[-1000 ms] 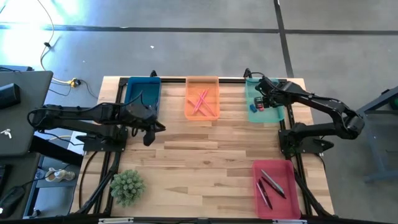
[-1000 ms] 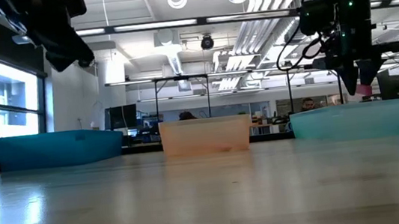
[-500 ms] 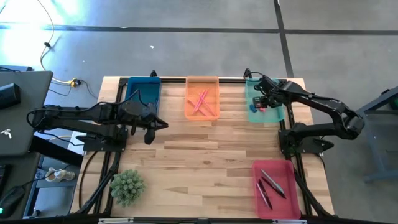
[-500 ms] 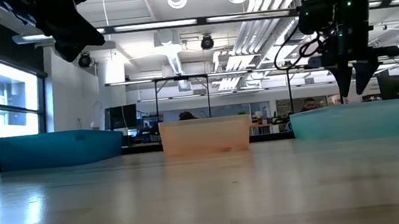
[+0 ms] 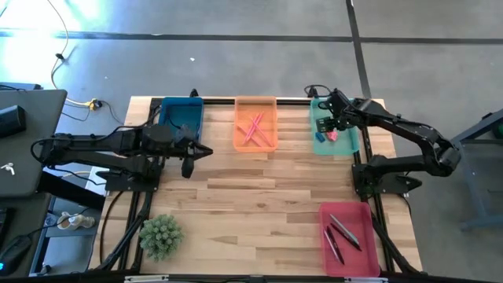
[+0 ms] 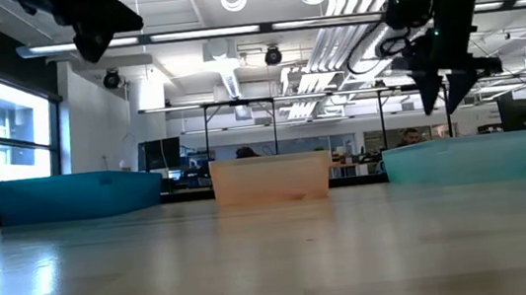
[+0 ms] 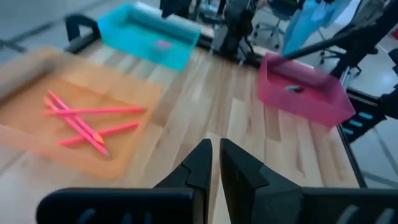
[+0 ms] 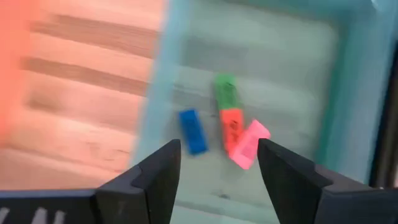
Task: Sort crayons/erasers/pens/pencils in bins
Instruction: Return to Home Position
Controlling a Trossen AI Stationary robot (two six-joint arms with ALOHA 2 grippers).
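Observation:
My right gripper is open and empty above the teal-green bin, at the table's far right. In that bin lie a green eraser, a red-orange eraser, a blue eraser and a pink eraser, flat on its floor. My left gripper is shut and empty, raised over bare table in front of the dark blue bin. The orange bin holds salmon-pink sticks. The red-pink bin at the near right holds dark pens.
A small green plant stands at the table's near left. Bare wooden table lies between the bins. A laptop sits off the table to the left. In the low view, people show far back in the room.
My right gripper has opened and let go of the pink eraser, which now lies in the teal-green bin beside the other erasers. The gripper has then risen and tipped, shifting a little toward the far left. My left gripper has risen a little and moved toward the table's right.

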